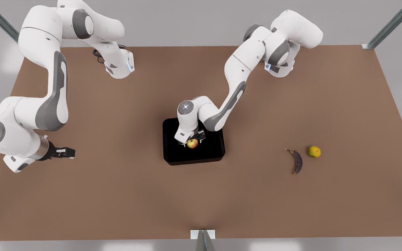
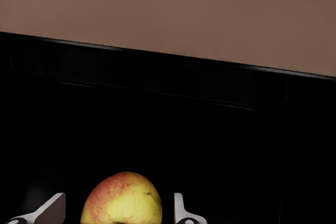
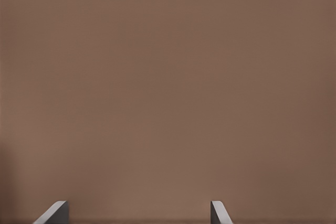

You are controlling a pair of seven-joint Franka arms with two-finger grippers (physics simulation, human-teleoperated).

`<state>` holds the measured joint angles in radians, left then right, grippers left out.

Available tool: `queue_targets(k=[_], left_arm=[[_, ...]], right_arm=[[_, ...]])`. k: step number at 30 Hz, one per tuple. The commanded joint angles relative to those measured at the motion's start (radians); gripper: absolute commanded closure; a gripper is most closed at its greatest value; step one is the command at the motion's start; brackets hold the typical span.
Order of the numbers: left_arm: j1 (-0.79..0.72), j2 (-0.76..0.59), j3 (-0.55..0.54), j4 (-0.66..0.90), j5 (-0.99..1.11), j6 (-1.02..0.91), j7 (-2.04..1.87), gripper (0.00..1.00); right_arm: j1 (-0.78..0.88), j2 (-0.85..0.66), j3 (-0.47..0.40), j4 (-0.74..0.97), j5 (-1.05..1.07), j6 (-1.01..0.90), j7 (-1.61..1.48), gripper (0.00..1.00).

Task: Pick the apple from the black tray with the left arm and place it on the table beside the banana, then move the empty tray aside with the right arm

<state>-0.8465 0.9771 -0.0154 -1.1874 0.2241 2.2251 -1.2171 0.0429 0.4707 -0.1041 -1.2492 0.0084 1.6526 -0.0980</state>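
The apple, yellow-green with a red blush, lies in the glossy black tray at the table's middle. My left gripper is lowered into the tray, open, with one finger on each side of the apple. In the left wrist view the apple sits between the fingertips with a small gap on each side, and the tray's wall runs behind it. The dark banana lies on the table towards the front view's right. My right gripper waits open above bare table at the front view's left.
A yellow-orange citrus fruit sits just beside the banana, on its far side from the tray. Bare brown table stretches between the tray and the banana and around the right gripper. Metal frame posts stand at the table's corners.
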Motion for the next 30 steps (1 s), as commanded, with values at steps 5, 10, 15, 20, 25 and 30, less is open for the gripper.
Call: queue_targets(k=[5, 10, 15, 20, 25, 30], left_arm=[[-0.008, 0.011, 0.0, -0.008, 0.014, 0.039, -0.075, 0.0], [-0.017, 0.014, 0.0, -0.011, 0.012, 0.038, -0.082, 0.28], [-0.013, -0.015, 0.003, -0.057, 0.026, 0.009, -0.027, 0.32], [0.159, -0.349, 0.0, -0.187, -0.114, -0.37, 0.456, 0.3], [0.443, -0.744, 0.005, -0.764, -0.118, -0.108, 0.947, 0.28], [0.587, -0.646, 0.005, -0.779, -0.118, 0.021, 1.078, 0.28]], right_arm=[[0.0, -0.001, 0.0, 0.001, 0.001, -0.001, -0.002, 0.0], [0.0, -0.001, 0.0, 0.001, 0.001, 0.001, -0.002, 0.0], [0.0, -0.001, 0.0, 0.001, -0.001, -0.001, -0.002, 0.0], [0.0, 0.0, 0.0, 0.001, -0.001, 0.001, -0.002, 0.0], [0.29, -0.029, -0.003, 0.065, 0.01, -0.224, 0.279, 0.0], [0.437, -0.014, 0.198, 0.079, 0.036, -0.123, 0.761, 0.0]])
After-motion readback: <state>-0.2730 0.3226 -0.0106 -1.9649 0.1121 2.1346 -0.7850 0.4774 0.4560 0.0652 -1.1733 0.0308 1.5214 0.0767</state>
